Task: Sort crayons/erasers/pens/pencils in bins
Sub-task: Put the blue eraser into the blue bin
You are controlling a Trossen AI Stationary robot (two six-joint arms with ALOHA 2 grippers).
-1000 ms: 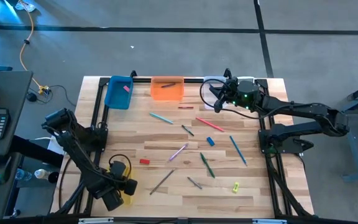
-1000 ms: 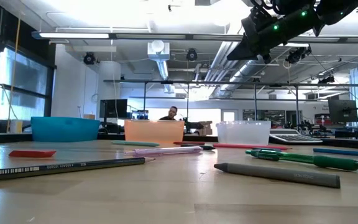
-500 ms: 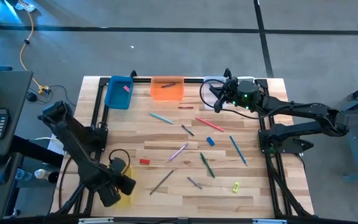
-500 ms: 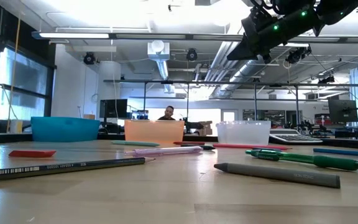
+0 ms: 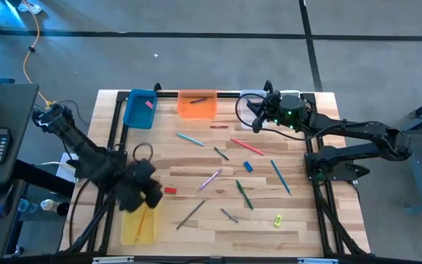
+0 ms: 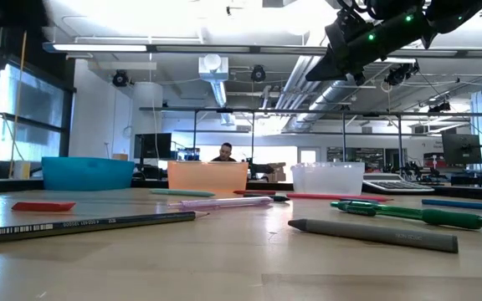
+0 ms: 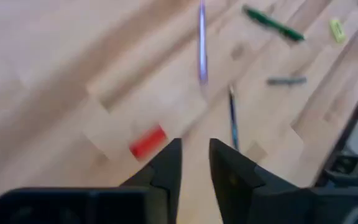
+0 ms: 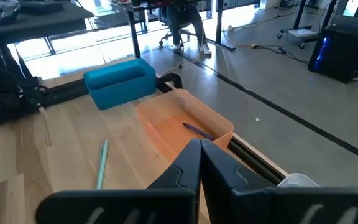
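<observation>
1. Heading toward the loose items, the left gripper [image 5: 146, 192] hovered over the left side of the wooden table [image 5: 299, 227], just beside a red eraser [image 5: 170, 190]; its fingers [image 7: 166, 168] stood slightly apart with nothing between them.
2. The right gripper [image 5: 258, 117] hung closed and empty above the clear bin [image 5: 245, 97] at the far edge.
3. Sorting looked barely begun: the blue bin [image 5: 139, 108] held a pink eraser, the orange bin [image 5: 196, 105] one thin stick, the yellow bin [image 5: 138, 226] an orange one, while pens, pencils and crayons lay scattered mid-table.
4. The next move probably called for moving on past the red eraser toward the pencils mid-table.
5. The room beyond was an open workshop with ceiling lights, where a person [image 6: 223, 153] sat far behind the bins.
</observation>
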